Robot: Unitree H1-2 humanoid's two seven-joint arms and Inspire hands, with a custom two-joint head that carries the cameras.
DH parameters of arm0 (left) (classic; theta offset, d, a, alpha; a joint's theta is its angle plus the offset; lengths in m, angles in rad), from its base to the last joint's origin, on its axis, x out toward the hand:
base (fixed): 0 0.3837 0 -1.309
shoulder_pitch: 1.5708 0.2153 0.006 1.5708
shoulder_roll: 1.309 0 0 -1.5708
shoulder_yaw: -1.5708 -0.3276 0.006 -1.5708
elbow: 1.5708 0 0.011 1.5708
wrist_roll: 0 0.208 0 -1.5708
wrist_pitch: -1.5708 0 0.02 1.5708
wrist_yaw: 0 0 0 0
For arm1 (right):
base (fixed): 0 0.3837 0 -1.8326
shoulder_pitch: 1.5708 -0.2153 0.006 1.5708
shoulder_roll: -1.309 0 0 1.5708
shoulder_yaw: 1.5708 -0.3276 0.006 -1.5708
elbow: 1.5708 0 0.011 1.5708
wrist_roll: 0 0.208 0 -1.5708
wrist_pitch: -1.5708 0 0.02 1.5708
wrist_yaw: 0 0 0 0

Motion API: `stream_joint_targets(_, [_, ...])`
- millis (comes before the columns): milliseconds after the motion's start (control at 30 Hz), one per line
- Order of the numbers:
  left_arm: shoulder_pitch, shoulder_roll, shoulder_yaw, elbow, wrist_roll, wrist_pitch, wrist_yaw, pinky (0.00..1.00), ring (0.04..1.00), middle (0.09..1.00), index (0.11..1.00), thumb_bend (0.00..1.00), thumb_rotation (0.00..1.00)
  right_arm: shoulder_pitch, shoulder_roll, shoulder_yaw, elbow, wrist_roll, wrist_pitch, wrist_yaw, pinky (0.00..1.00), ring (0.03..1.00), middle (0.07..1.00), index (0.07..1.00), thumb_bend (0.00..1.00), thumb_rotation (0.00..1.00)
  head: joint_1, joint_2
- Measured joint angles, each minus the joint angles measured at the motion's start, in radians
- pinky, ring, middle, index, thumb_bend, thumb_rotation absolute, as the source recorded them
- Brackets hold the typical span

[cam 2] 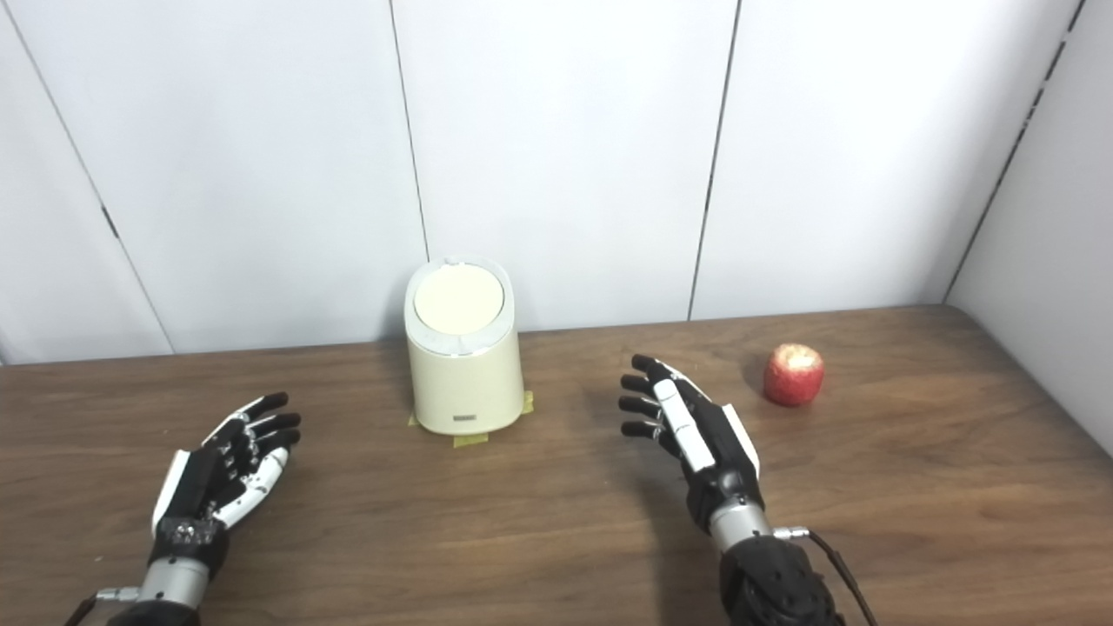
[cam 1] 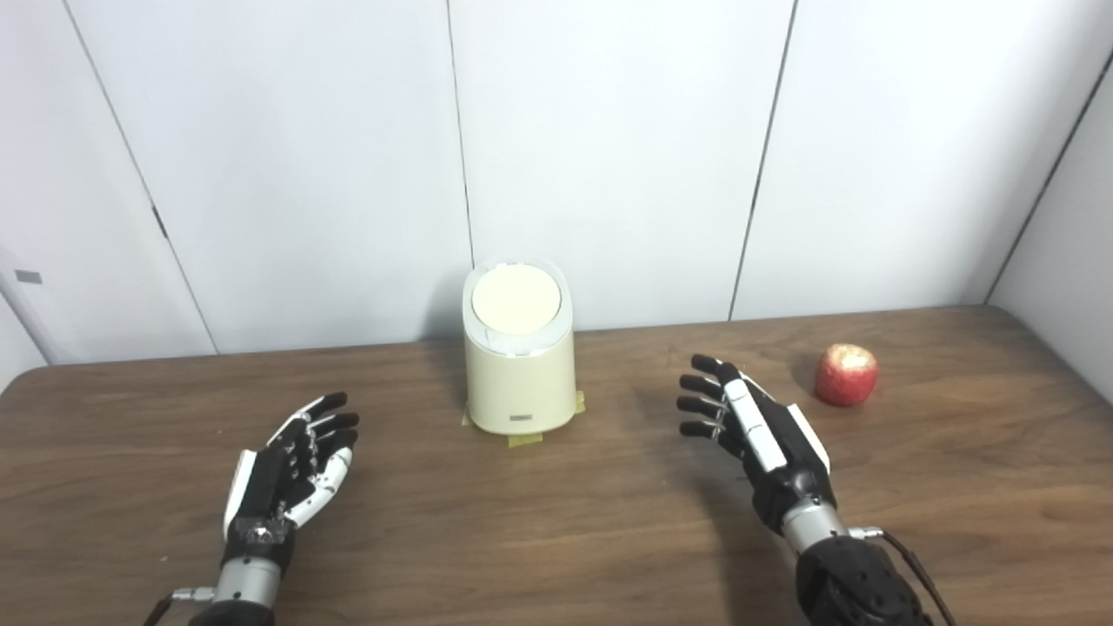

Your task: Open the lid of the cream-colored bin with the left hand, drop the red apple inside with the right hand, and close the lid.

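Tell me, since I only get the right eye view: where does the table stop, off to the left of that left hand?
Observer: The left eye view shows it. The table ends in a rounded far corner, well to the left of the left hand.
Operator: Is there anything else over there that I'm missing?
Observer: Just one thing: a small grey mark on the wall, above that corner. I can't tell what it is.
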Motion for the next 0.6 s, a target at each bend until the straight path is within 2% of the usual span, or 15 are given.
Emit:
stream_joint_targets(400, [0.0, 0.0, 0.0, 0.0, -0.001, 0.0, 0.0, 0.76, 0.734, 0.749, 0.811, 0.25, 0.12, 0.0, 0.0, 0.0, 0.0, -0.002, 0.001, 0.0, 0.63, 0.727, 0.753, 0.779, 0.42, 0.78, 0.002, 0.0])
stream_joint_targets(600, [0.0, 0.0, 0.0, 0.0, 0.0, 0.002, 0.0, 0.77, 0.738, 0.748, 0.813, 0.26, 0.14, 0.0, 0.0, 0.0, 0.0, -0.001, 0.001, 0.0, 0.64, 0.733, 0.757, 0.781, 0.42, 0.78, 0.0, 0.0])
